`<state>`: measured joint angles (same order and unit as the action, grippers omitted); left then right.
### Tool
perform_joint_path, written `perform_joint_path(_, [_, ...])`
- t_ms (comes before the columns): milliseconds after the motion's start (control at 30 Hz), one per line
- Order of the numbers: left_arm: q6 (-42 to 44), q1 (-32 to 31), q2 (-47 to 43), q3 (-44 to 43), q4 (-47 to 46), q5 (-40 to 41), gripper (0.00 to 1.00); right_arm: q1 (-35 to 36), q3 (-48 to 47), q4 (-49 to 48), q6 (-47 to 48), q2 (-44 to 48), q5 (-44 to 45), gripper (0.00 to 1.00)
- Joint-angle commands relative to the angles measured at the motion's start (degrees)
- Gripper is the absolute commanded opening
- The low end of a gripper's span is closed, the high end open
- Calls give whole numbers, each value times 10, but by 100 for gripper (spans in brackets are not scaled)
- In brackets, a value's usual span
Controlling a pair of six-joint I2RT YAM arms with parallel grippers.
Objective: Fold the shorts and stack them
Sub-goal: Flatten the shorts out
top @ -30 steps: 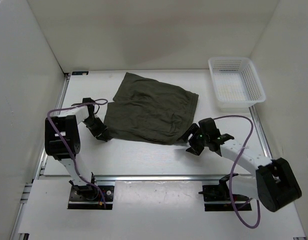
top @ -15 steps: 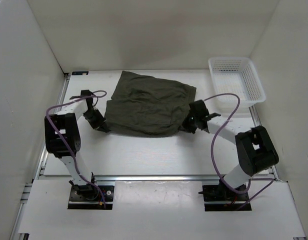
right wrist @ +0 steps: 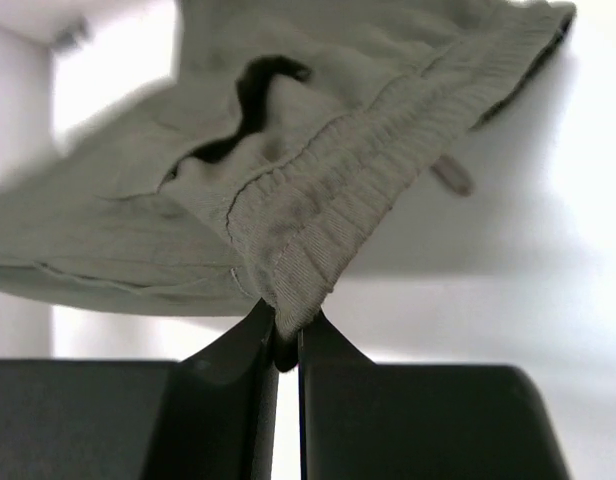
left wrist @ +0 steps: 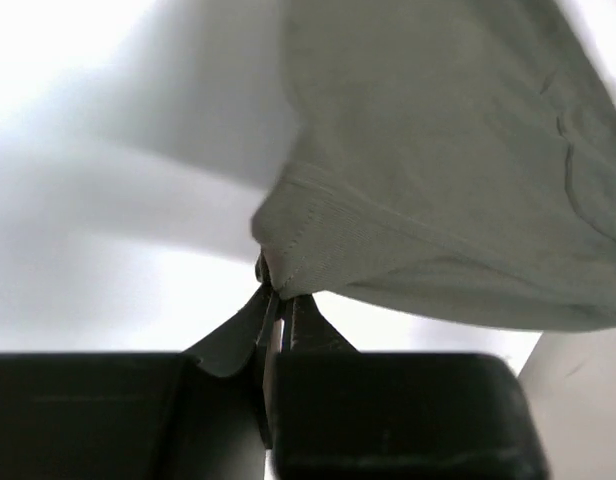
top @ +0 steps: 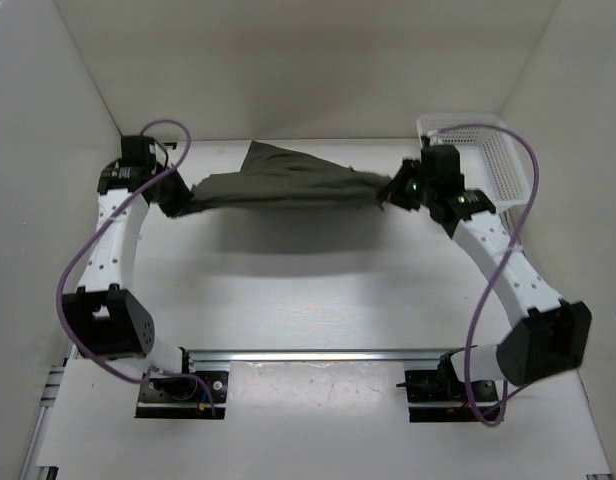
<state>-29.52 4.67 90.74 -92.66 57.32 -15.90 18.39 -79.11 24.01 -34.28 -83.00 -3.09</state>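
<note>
The dark olive-green shorts (top: 288,183) hang stretched between my two arms above the far part of the table, casting a shadow below. My left gripper (top: 183,200) is shut on the shorts' left corner; in the left wrist view the hem (left wrist: 318,240) is pinched at the jaw tips (left wrist: 278,300). My right gripper (top: 388,195) is shut on the right corner. The right wrist view shows the ribbed waistband (right wrist: 318,230) clamped between the jaws (right wrist: 286,335). The far edge of the shorts (top: 258,155) still trails toward the table's back.
A white mesh basket (top: 488,165) stands at the back right, partly behind my right arm. White walls (top: 78,90) enclose the table on the left, back and right. A metal rail (top: 308,355) runs along the near edge by the arm bases.
Both grippers closed on the shorts' near corners and lifted them up and toward the back, pulling the cloth off the table into a taut hanging band.
</note>
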Motion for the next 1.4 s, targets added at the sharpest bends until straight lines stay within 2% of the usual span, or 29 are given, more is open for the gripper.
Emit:
perform_joint_path(0, [34,10,-70,147,16,25,10,-1,138,67,35,93,41,0])
perform_joint_path(33, [34,10,-99,196,8,25,20,7,175,61,22,116,41,0])
perform_joint_path(67, [39,10,-109,284,0,16,35,7,239,60,17,151,41,5])
perform_joint_path(100, [46,10,-117,322,-7,16,53,13,264,60,17,165,41,18])
perform_joint_path(133, [39,-6,-117,350,-16,5,77,13,283,78,4,176,41,37])
perform_joint_path(167, [39,-23,-117,348,-16,-21,82,13,309,87,4,193,41,61])
perform_joint_path(233, [22,-47,-117,332,-7,-14,85,13,325,112,-19,209,33,69])
perform_joint_path(300, [16,-52,-125,305,-2,-3,85,13,332,129,-36,235,27,69])
perform_joint_path(433, [3,-52,-113,283,29,58,66,13,359,141,-93,281,10,68])
perform_joint_path(500, [-9,-52,-104,299,18,48,66,13,386,141,-133,301,-8,68])
perform_joint_path(667, [-55,-52,-72,369,-45,22,81,13,461,127,-236,361,-15,71])
perform_joint_path(700, [-65,-52,-57,386,-55,14,82,13,492,119,-248,376,-10,75])
perform_joint_path(833, [-72,-58,-35,405,-86,2,83,13,553,107,-272,473,11,82])
perform_joint_path(1000, [-77,-69,18,398,-106,16,80,13,574,55,-267,453,5,82])
perform_joint_path(1067, [-77,-74,51,391,-113,21,74,13,574,33,-260,409,5,82])
perform_joint_path(1133, [-84,-80,74,377,-118,21,66,13,567,-2,-244,360,11,77])
perform_joint_path(1233, [-92,-98,86,364,-118,33,36,13,544,-48,-226,293,16,73])
perform_joint_path(1267, [-92,-105,86,357,-118,33,16,13,537,-59,-226,277,16,69])
perform_joint_path(1300, [-92,-106,86,357,-118,33,10,13,537,-69,-217,247,16,66])
perform_joint_path(1333, [-92,-106,86,357,-118,33,10,13,531,-86,-210,232,16,61])
perform_joint_path(1367, [-92,-106,86,349,-118,33,10,13,531,-92,-210,218,16,49])
